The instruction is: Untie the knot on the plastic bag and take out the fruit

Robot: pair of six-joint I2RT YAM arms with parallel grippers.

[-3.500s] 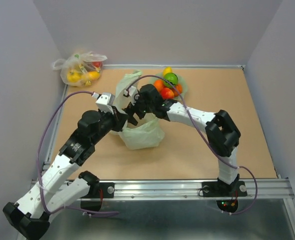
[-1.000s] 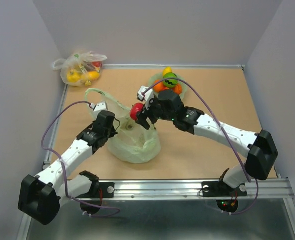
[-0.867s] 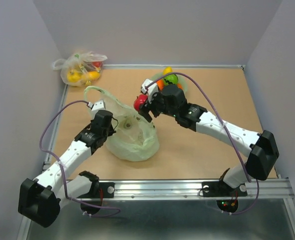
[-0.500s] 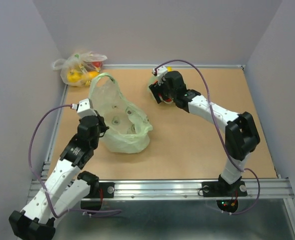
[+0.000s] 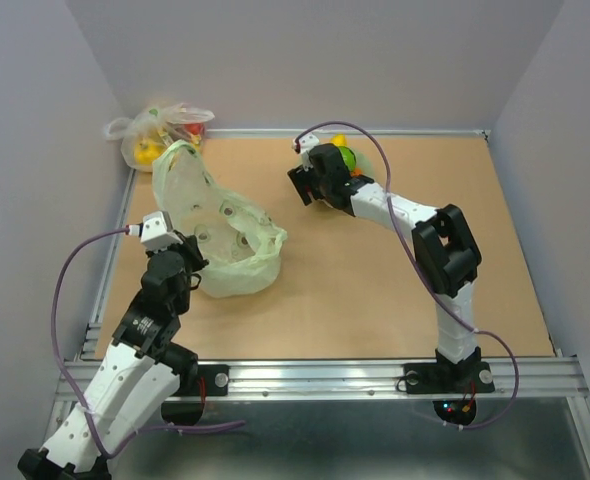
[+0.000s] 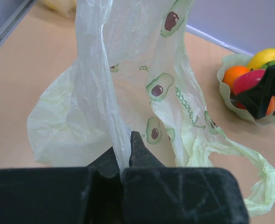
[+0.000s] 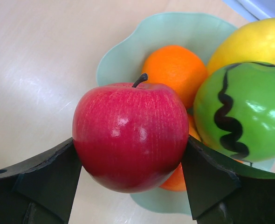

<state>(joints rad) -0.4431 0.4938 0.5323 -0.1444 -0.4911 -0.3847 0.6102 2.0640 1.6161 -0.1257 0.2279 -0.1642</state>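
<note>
**Red apple arrives at the bowl while the bag hangs slack**

Nearest the arm bases, well left of the wavy pale green bowl (image 6: 224, 88), the left pincer (image 6: 124, 151) is pressed together on a fold of the thin, translucent pale green plastic bag (image 6: 147, 93) printed with avocados. A second ago this pincer stood closer to the bowl with the bag slumped low. It has since drawn away to the left, and the film now stretches upward. One handle loop (image 5: 175, 150) is raised and another trails on the tan tabletop (image 5: 375, 290). No knot shows and the loops hang apart, so the untying looks finished. No round shape shows through the film, so the bag is probably empty.

Farther on, the right pincer (image 7: 128, 163) pinches a glossy red apple with a dark stem (image 7: 128, 140) by its sides, directly over the bowl's near rim. A second ago that apple hung just beside the bag's mouth, so the carry looks nearly done, with only the release left.

In the bowl lies the rest of the fruit: an orange ball (image 7: 175, 70), a yellow piece (image 7: 254, 39) and a green ball with a black squiggle (image 7: 240, 112).

Beyond, far left of the bowl by the wall, sits a clear whitish bag of yellow items (image 5: 160, 135).
</note>
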